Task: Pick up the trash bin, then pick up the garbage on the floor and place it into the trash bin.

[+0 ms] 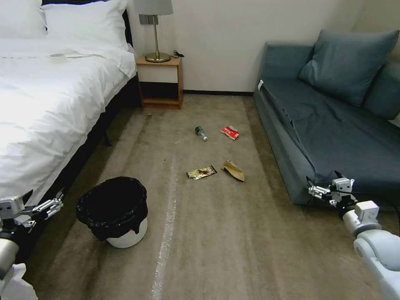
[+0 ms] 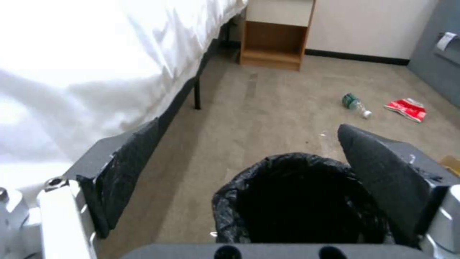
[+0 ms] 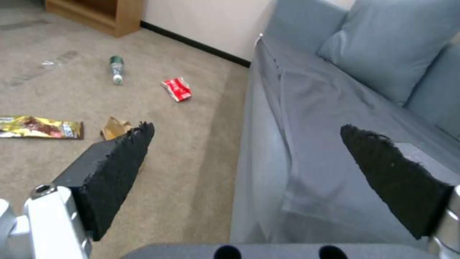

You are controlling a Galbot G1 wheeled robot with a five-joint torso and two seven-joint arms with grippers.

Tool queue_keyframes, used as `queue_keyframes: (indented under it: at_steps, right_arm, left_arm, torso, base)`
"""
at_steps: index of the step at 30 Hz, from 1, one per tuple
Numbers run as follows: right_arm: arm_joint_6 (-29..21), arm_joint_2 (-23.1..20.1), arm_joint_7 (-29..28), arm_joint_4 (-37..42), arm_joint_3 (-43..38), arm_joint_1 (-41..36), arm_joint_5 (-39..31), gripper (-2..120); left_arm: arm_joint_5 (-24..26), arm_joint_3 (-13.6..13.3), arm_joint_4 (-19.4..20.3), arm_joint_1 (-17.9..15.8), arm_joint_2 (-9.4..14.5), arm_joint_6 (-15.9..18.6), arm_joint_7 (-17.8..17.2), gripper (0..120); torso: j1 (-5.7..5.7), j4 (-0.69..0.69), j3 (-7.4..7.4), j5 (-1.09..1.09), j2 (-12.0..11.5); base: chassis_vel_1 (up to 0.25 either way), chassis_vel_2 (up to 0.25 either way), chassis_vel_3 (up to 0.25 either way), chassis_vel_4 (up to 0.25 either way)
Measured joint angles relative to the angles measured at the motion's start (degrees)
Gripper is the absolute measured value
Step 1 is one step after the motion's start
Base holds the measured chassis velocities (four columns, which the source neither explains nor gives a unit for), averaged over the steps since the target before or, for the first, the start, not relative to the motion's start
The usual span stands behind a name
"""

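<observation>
Left gripper [image 1: 50,205] hangs wide open just beside the bin [image 1: 114,210], near the bed [image 1: 50,108]; better to pinch the rim squarely. Right gripper [image 1: 323,192] waits wide open by the sofa [image 1: 333,133]. Garbage [image 1: 214,168] lies farther out on the carpet

The trash bin [image 1: 113,213] (white, lined with a crinkled black bag) stands upright at lower left. Near the frame's centre lie a gold wrapper [image 1: 201,172] and brown paper [image 1: 233,171]; above them, a green-labelled bottle [image 1: 201,132] and red packet [image 1: 230,132].
</observation>
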State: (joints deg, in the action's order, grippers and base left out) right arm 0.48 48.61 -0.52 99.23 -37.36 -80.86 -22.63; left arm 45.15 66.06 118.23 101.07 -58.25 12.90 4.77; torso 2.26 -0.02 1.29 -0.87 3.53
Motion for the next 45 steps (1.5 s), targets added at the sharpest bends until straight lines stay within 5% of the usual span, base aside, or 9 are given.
queue_keyframes:
  at_steps: [20,34,37,45]
  right_arm:
    - [0.7,-1.4,0.1,3.1,-3.0,-4.1,0.3,100]
    - [1.6,-0.8,0.2,4.6,-3.3,-7.3,3.1,100]
    - [1.7,-0.6,0.2,5.4,-4.3,-9.2,4.3,100]
    - [1.6,-0.4,0.0,6.1,-6.1,-11.3,5.5,100]
  left_arm:
    - [0.3,0.4,-0.1,-0.2,1.4,1.0,-0.7,100]
    - [0.7,-7.5,-6.2,-9.2,4.4,7.0,-4.8,100]
    - [3.5,-10.9,-8.2,-12.5,6.6,11.2,-7.0,100]
    - [5.2,-15.5,-14.6,-17.9,10.3,16.0,-9.6,100]
  torso:
    - [0.00,0.00,0.00,0.00,0.0]
    - [0.00,0.00,0.00,0.00,0.0]
    - [0.00,0.00,0.00,0.00,0.0]
    - [0.00,-0.01,0.00,-0.01,0.0]
  base:
    - [0.000,0.000,0.000,0.000]
    - [0.000,0.000,0.000,0.000]
    - [0.000,0.000,0.000,0.000]
    - [0.000,0.000,0.000,0.000]
